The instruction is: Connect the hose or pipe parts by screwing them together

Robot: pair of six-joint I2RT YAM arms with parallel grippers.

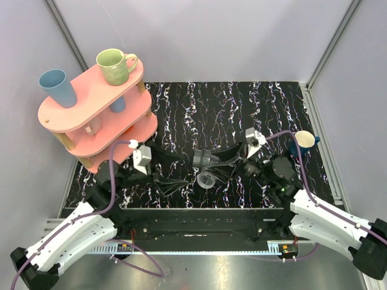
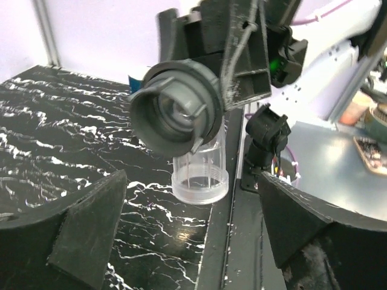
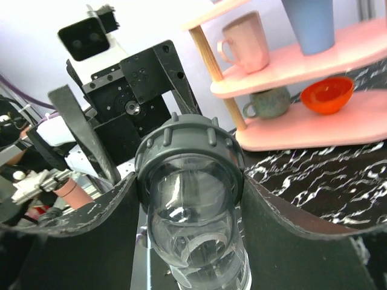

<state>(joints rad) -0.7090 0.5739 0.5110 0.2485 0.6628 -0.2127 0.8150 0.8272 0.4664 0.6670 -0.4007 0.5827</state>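
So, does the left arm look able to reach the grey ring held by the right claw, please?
Probably yes: the left claw is open and faces the grey ring, with nothing between them; the right claw grips only its sides.

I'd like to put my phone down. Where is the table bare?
The back middle of the table is bare, between the pink shelf and the blue cup by the right wall. The near centre is crowded: left gripper, right gripper and the pipe fitting it holds.

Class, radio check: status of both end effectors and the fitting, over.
Left end effector open, empty. Right end effector shut on fitting, its two parts look joined. Rack far left, not blocking.
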